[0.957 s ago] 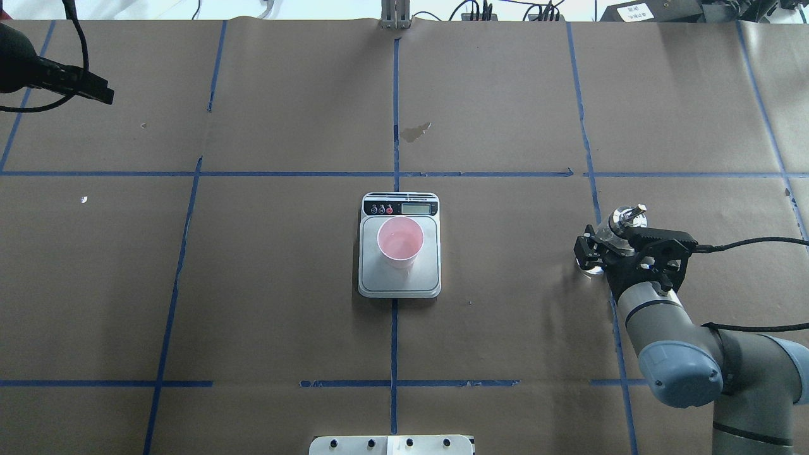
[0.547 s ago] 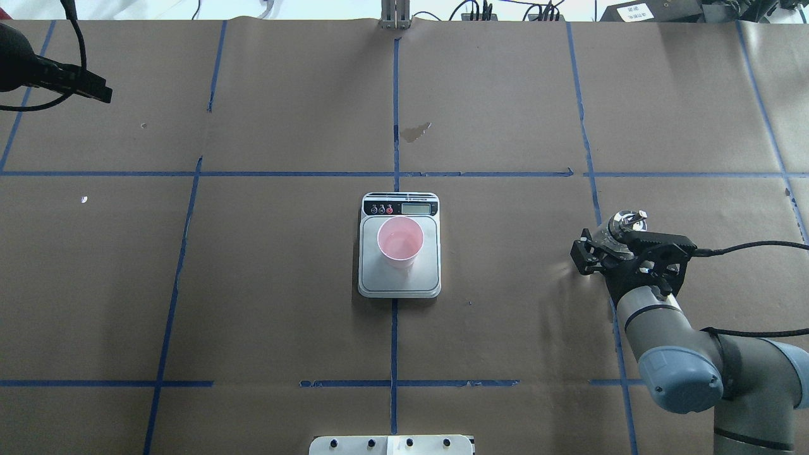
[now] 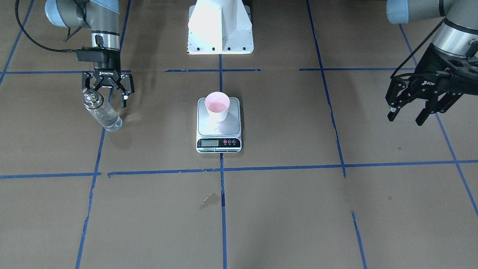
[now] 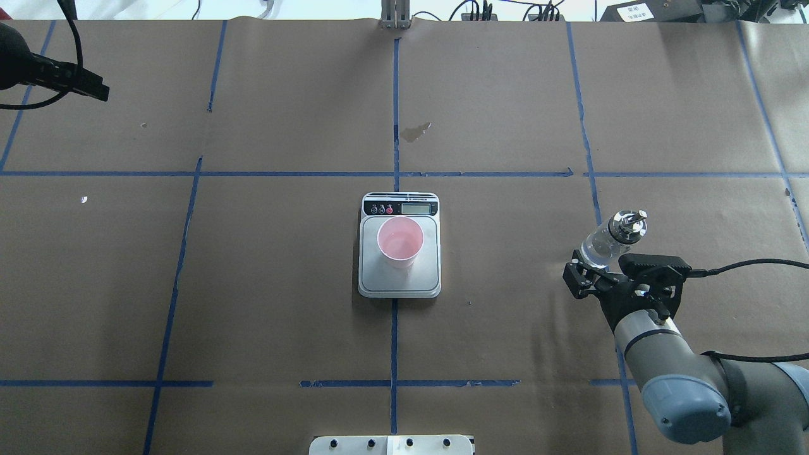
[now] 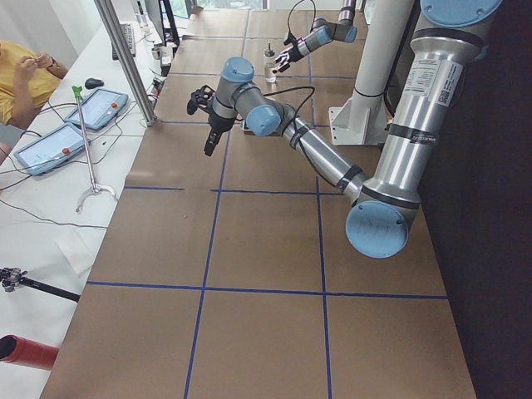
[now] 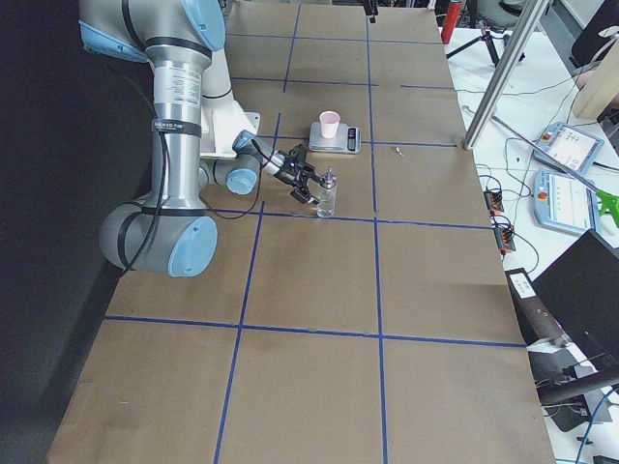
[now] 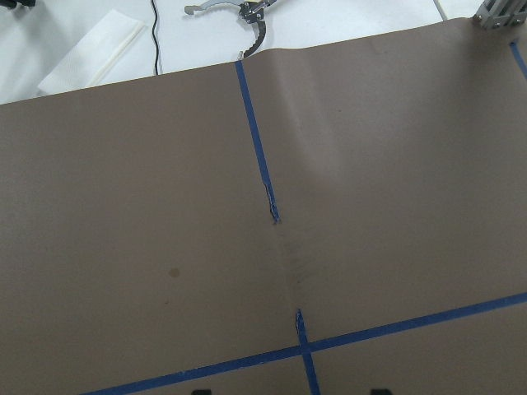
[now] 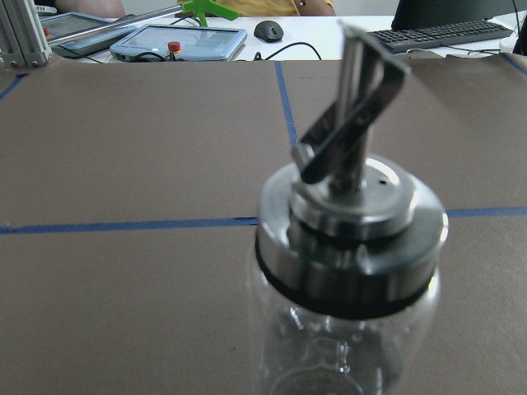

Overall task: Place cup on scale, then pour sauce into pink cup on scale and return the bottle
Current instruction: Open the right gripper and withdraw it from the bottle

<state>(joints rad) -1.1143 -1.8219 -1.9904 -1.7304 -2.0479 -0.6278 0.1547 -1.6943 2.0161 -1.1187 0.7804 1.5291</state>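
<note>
The pink cup [image 4: 400,240] [image 3: 217,105] stands upright on the scale [image 4: 399,285] [image 3: 219,144] at the table's middle, and no liquid shows inside it. To the robot's right, the clear glass bottle [image 4: 608,236] [image 3: 101,112] [image 6: 326,196] stands on the brown paper. My right gripper [image 4: 597,273] [image 3: 106,98] is open just behind the bottle, toward the robot's side, and holds nothing. The right wrist view is filled by the bottle's metal pourer cap [image 8: 350,239]. My left gripper [image 3: 409,112] hangs open and empty far off over the table's left side.
The robot's white base plate [image 3: 220,37] [image 4: 392,445] sits at the near edge. A small wet stain [image 4: 415,131] marks the paper beyond the scale. Operators' tablets [image 5: 96,108] and a seated person [image 5: 25,66] are past the far edge, beside an aluminium post [image 6: 498,72].
My right gripper has drawn back toward the robot, so the bottle now stands clear of its fingers. The left arm has shifted slightly. Cup and scale are unmoved.
</note>
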